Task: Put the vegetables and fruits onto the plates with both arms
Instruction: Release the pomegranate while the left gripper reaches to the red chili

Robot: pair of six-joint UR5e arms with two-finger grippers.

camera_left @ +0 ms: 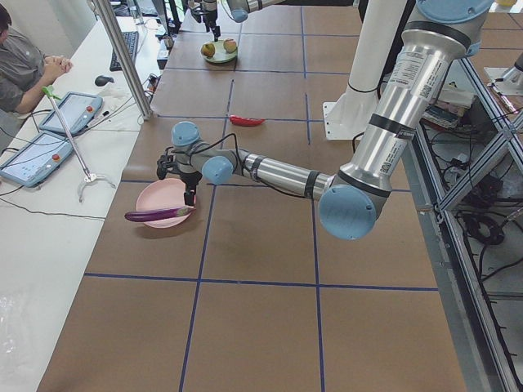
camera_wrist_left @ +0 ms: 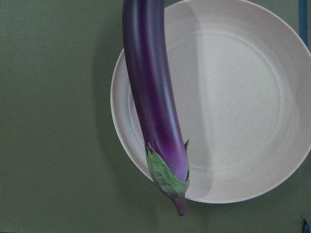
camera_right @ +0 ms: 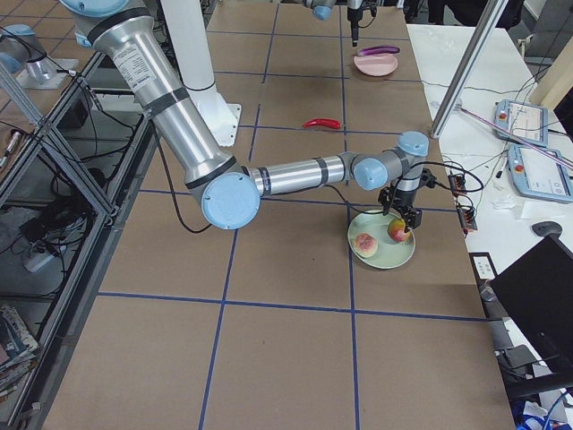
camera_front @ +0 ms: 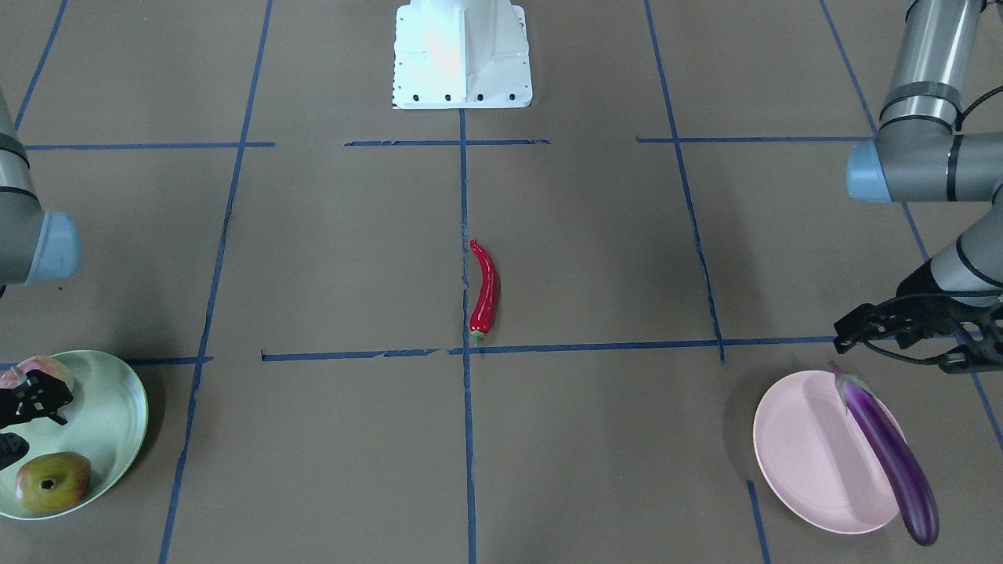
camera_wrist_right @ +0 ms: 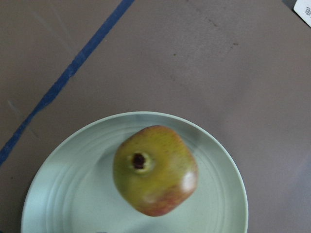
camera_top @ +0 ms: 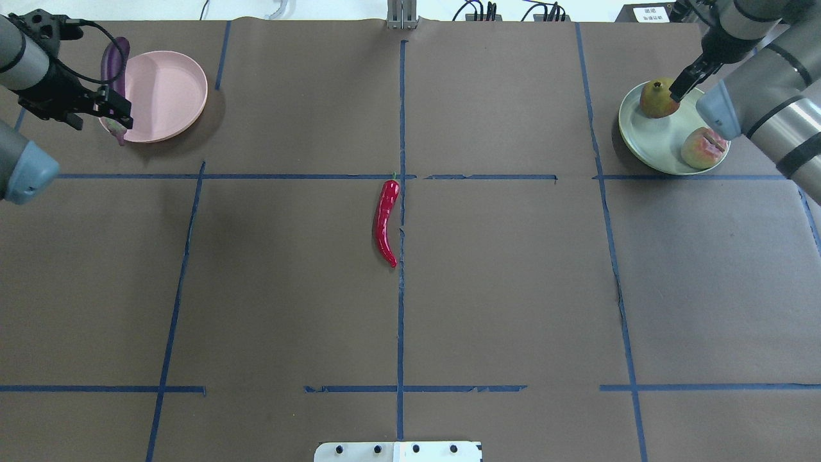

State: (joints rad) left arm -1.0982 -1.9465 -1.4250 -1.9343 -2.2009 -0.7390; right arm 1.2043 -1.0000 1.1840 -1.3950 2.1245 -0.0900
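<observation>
The eggplant (camera_wrist_left: 153,107) is laid across the pink plate's (camera_wrist_left: 243,97) rim, under the left fingers (camera_front: 858,325), which are spread and empty. The right fingers (camera_front: 35,395), likewise spread, are held over the green plate (camera_front: 117,407), on which peach (camera_front: 31,366) and pomegranate (camera_front: 53,482) are set. The chili (camera_front: 484,294) is seen mid-counter (camera_front: 595,258), well apart from both.

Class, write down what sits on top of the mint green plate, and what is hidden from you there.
A pomegranate and a peach sit on the mint green plate, apart. The plate surface beneath each fruit is covered.

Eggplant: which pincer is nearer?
Left. The left pincer hangs just above the cap end of the eggplant on the pink plate; the right pincer is far across the table, over the green plate.
</observation>
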